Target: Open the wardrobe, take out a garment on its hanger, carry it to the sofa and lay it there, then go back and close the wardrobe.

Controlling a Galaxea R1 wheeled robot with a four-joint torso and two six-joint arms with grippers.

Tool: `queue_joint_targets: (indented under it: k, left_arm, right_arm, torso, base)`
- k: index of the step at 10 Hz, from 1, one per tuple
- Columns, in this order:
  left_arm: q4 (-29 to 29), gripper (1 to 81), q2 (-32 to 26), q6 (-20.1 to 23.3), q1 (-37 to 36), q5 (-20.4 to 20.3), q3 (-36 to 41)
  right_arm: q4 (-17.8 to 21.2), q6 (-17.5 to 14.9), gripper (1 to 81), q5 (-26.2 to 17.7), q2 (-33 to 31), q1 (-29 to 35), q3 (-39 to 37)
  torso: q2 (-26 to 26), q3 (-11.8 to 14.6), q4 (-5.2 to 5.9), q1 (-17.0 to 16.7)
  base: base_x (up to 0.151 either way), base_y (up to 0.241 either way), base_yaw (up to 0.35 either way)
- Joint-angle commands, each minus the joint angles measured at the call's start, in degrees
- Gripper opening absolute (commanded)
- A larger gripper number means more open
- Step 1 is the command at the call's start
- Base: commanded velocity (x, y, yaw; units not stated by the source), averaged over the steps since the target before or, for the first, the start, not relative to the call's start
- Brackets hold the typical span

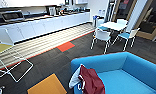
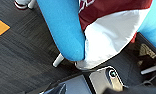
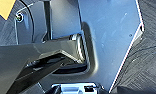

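Observation:
The bright blue sofa (image 1: 124,72) takes up the lower right of the head view. The maroon garment (image 1: 92,81) with its white sleeve (image 1: 75,78) lies draped over the sofa's left arm and onto the seat. A thin white loop at its lower edge (image 1: 80,86) may be the hanger. In the left wrist view the white sleeve (image 2: 111,35) hangs down beside the rounded blue sofa arm (image 2: 65,27), with maroon cloth (image 2: 111,8) above it. The right wrist view looks at dark parts of the robot itself over grey carpet (image 3: 146,62).
A long white kitchen counter (image 1: 41,26) runs along the back wall. A white table (image 1: 114,25) with white chairs (image 1: 102,36) stands at back right. A yellow chair with white wire legs stands at left. Orange carpet tiles (image 1: 47,86) lie on dark carpet. A white sofa leg (image 2: 58,60) shows.

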Motion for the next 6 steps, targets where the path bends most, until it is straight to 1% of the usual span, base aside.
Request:
queue_joint_targets:
  k: [1, 4, 6]
  left_arm:
    - [7.6, 81.1, -2.0, 0.1, 3.0, -1.0, 1.8]
    - [8.5, 81.1, -2.7, 0.0, 7.7, -4.8, -0.5]
    - [8.6, 81.1, -1.6, 0.0, 9.3, -6.7, -3.0]
  right_arm:
    - [0.1, -0.2, 81.1, -3.5, 0.5, 0.6, 0.5]
    - [0.1, -0.2, 81.1, -3.5, 0.6, 0.7, 0.5]
    - [0.1, -0.2, 81.1, -3.5, 0.7, 0.7, 0.5]
  torso:
    - [0.0, 0.0, 0.00, 0.0]
    - [0.0, 0.0, 0.00, 0.0]
    - [0.0, 0.1, 0.00, -0.1]
  base:
    - [0.000, 0.000, 0.000]
    - [0.000, 0.000, 0.000]
    - [-0.069, 0.000, 0.000]
